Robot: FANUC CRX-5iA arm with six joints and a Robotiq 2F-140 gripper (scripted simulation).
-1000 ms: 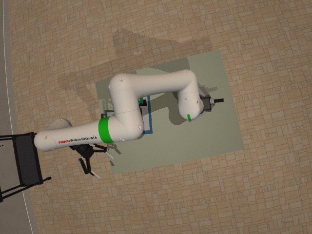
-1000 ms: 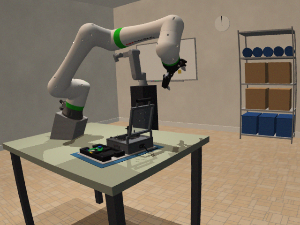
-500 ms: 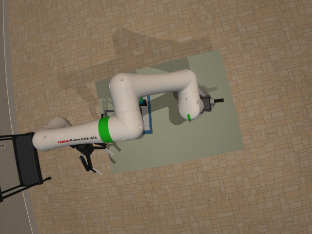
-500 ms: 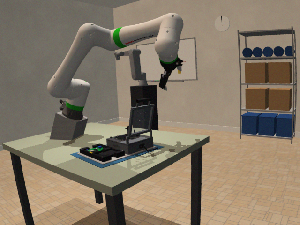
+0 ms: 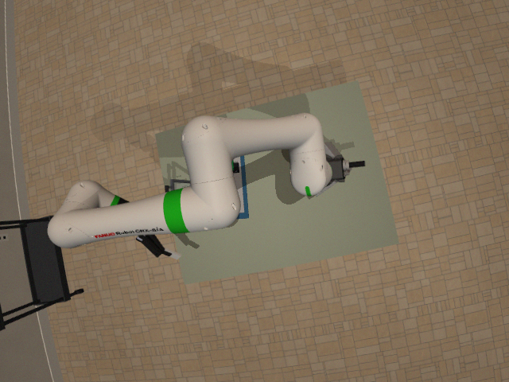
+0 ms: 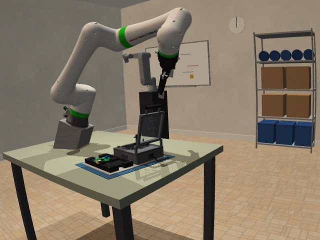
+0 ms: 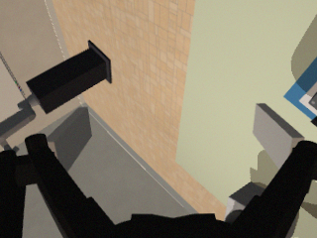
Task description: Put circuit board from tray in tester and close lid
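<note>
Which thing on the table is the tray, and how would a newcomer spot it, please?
On the green table lies a blue mat. On it, beside the grey tester with its raised lid, sits the tray. It is low, black and lidless, with a green board in one pocket.

From above, I see my white arm [image 5: 254,133] stretching over the green worktop [image 5: 328,222], covering most of the blue mat [image 5: 245,197].
</note>
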